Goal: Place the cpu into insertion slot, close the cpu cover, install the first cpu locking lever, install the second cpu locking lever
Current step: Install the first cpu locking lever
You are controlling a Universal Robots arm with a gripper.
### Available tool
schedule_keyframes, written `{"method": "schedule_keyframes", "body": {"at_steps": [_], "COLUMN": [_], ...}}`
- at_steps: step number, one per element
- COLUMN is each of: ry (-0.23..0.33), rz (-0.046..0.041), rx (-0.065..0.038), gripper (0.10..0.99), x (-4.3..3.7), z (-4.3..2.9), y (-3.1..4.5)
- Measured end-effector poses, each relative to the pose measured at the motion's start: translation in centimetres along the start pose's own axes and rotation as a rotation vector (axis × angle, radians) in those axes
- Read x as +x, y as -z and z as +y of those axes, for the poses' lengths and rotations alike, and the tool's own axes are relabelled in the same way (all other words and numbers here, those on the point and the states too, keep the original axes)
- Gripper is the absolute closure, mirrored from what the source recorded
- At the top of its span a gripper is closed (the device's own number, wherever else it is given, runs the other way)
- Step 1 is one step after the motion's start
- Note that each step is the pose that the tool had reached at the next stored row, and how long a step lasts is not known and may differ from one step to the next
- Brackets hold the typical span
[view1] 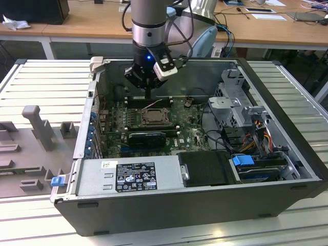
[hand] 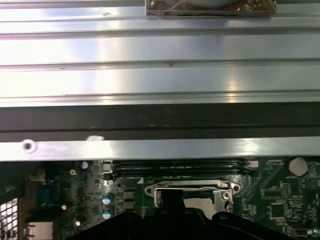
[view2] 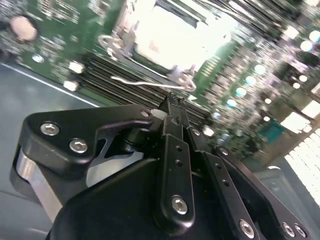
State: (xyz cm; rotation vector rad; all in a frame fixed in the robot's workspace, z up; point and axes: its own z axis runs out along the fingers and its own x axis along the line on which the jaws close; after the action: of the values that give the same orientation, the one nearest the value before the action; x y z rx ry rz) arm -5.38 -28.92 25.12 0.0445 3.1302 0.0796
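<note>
We see the end effector (view1: 148, 94) lowered into the open case (view1: 287, 154), just above the far edge of the slot (view1: 152, 117) near the middle of the board (view1: 192, 134). In the second wrist view its fingers (view2: 173, 117) stand together, their tips beside a thin wire lever (view2: 150, 83) that lies along the slot's edge; whether they pinch it we cannot tell. The cover (hand: 192, 187) appears folded down over the slot, so we judge the cpu already seated beneath it. We judge the lever springy, thin and slippery: best taken near its free hooked end. The socket beneath is fragile, so pressure should stay on the lever alone.
</note>
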Motion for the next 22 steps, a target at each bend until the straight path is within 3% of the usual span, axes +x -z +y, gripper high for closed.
{"method": "schedule_keyframes", "body": {"at_steps": [2,5,10,15,19,22], "ry": [0.0,-0.001,-0.001,0.002,0.005,0.032], "rz": [0.0,0.0015,0.0014,0.0016,0.0018,0.0039], "rx": [-0.004,-0.052,-0.055,-0.055,-0.055,-0.055], "gripper": [0.98,0.98,0.98,0.98,0.98,0.98], "x": [-0.45,-0.49,-0.64,-1.36,-1.69,-2.55], "z": [0.0,-0.2,-0.42,-0.32,-0.21,0.15], "y": [-0.09,-0.12,-1.09,-2.17,-2.57,-3.08]}}
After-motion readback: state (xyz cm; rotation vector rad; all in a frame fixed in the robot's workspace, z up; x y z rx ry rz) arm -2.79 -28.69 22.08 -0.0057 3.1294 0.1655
